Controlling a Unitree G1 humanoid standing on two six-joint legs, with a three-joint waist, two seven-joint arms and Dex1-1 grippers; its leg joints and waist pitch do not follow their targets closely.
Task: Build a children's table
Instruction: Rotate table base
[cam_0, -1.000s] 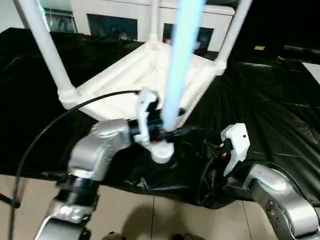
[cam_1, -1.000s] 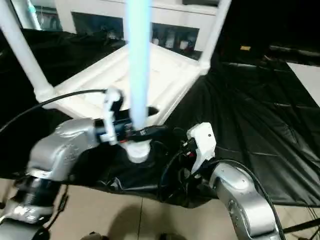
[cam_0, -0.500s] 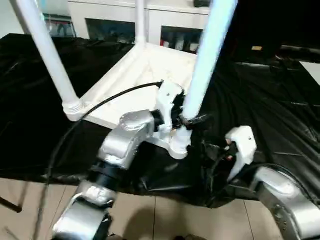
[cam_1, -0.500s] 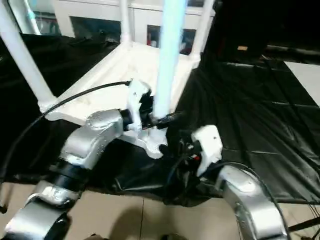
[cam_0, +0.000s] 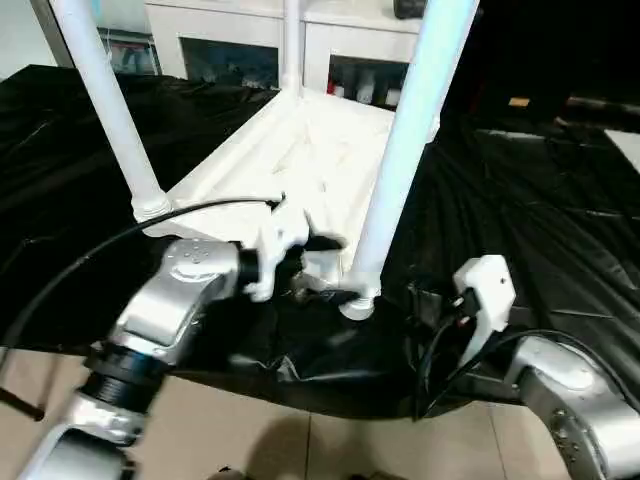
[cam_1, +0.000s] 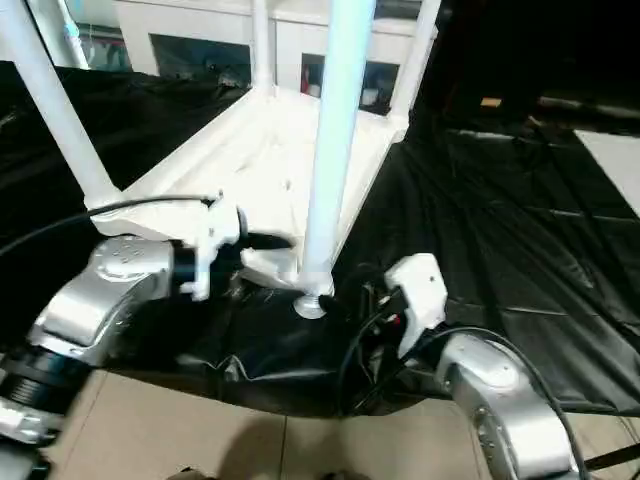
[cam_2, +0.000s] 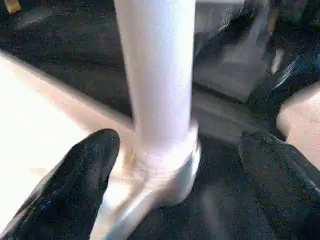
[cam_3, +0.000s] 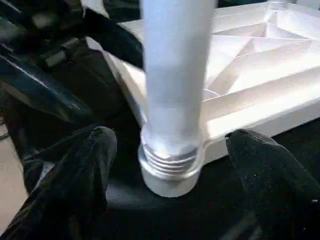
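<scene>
While the tabletop lies upside down on the black-covered surface, ribbed side up and near corner at the front edge, all four legs stand up out of its corner sockets, so this looks like the last leg being seated or screwed home. That leg stands in the near corner socket, and the right wrist view shows thread rings still exposed above the socket, so I'd judge it not fully home. Left claw is released, fingers spread wide either side of the leg's base, one finger beside the tabletop edge, neither clearly touching the tube. Right claw is also released, fingers apart and pointing at the same base from the right, still short of it, gripping nothing. To do the step well: close one claw low on the leg, just above the socket, where the tube is stiffest and least likely to lever sideways. Keep the leg upright, in line with the socket, then turn and press down together so the threads don't cross. Steady the tabletop with the other claw, since light plastic on slick sheet will probably slide or spin with the leg. Watch the left arm's cable near the far left leg. Stop once the rings disappear into the socket.
</scene>
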